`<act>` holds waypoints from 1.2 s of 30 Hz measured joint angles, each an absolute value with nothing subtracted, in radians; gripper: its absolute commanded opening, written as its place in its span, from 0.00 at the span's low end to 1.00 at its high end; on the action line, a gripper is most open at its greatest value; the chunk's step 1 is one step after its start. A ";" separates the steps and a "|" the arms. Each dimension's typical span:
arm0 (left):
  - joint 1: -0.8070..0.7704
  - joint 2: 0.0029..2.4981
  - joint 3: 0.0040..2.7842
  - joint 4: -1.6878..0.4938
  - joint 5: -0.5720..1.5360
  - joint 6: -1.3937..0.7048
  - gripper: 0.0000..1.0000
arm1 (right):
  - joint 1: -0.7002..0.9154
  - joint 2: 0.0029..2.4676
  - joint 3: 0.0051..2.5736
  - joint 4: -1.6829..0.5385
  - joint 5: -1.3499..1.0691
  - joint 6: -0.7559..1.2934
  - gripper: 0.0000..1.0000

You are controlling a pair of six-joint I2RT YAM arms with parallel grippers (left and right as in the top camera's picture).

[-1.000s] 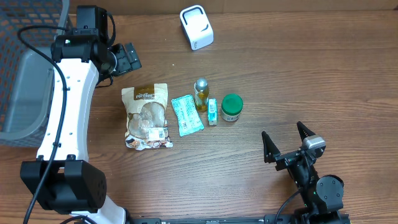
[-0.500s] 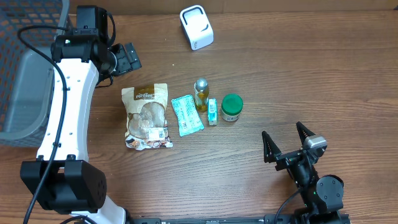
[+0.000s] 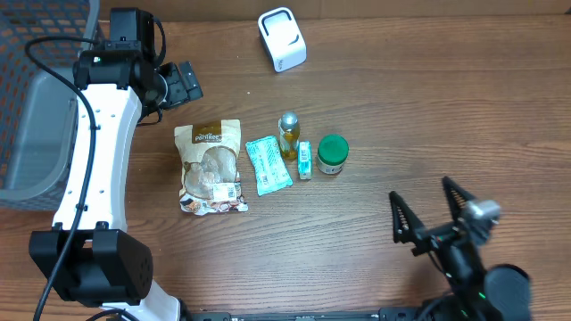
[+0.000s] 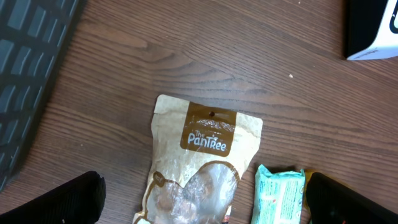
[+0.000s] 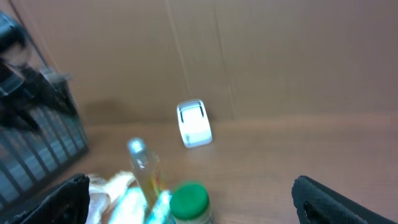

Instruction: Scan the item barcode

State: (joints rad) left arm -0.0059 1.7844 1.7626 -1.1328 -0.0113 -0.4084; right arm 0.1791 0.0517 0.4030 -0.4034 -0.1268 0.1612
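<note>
A brown wood-grain table (image 3: pixel 428 98) carries six things and a grey basket. A white boxy barcode scanner (image 3: pixel 282 39) stands near the far edge. Well apart from it, nearer the middle, a row runs left to right: a tan printed snack pouch (image 3: pixel 211 167) lying flat, a mint-green flat packet (image 3: pixel 268 165), a small bottle of yellow liquid with a silver cap (image 3: pixel 288 135), a small white-and-green carton (image 3: pixel 305 160) and a green-lidded jar (image 3: pixel 332 153).

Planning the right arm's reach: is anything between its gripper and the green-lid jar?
Nothing visible. Only bare table lies between the open right gripper and the jar; the box and bottle sit on the jar's far side.
</note>
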 measured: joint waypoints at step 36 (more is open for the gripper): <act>-0.006 1.784 1.763 -1.133 -0.012 -0.408 1.00 | 0.179 1.356 1.795 -1.323 -0.408 0.184 0.97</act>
